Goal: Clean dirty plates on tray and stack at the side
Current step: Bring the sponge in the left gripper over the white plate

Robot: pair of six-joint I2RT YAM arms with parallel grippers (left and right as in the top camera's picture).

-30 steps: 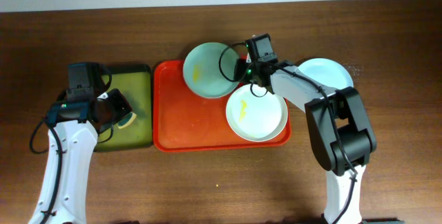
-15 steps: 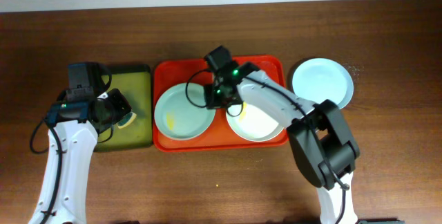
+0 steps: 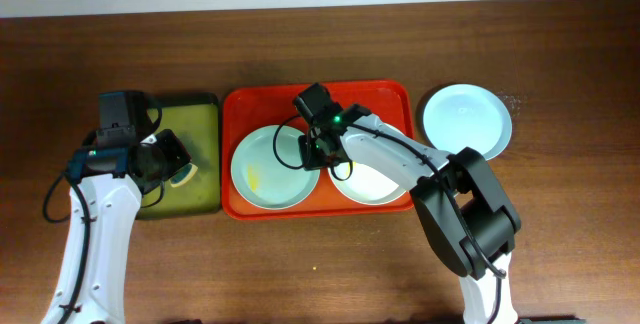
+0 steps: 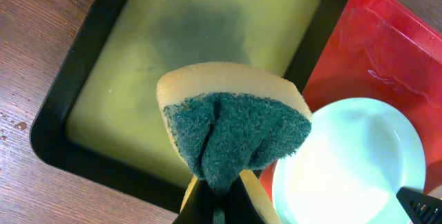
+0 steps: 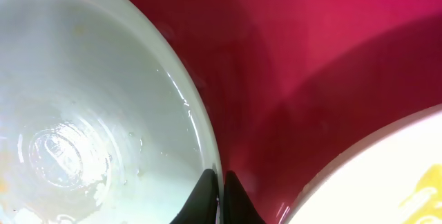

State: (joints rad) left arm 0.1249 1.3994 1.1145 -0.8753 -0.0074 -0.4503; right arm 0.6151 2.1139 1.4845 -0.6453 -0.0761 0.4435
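Observation:
The red-orange tray [image 3: 370,94] holds the mint green plate [image 3: 268,169] at its left, with a yellow smear, and the cream white plate [image 3: 375,179] at its right. The pale blue plate [image 3: 466,120] lies on the table right of the tray. My right gripper [image 3: 316,151] is shut on the mint plate's right rim [image 5: 197,124]; the cream plate shows at the lower right [image 5: 373,175]. My left gripper [image 4: 219,207] is shut on a yellow and green sponge [image 4: 231,131] over the olive tray [image 4: 193,51], left of the mint plate [image 4: 349,162].
The black-rimmed olive-green tray [image 3: 200,139] sits against the red tray's left edge. Brown wooden table [image 3: 300,274] lies all around, with a pale wall strip along the far edge.
My right gripper carried the mint plate from the tray's back middle to its left front part. Over the last half second it shifted slightly right. The left arm stayed still.

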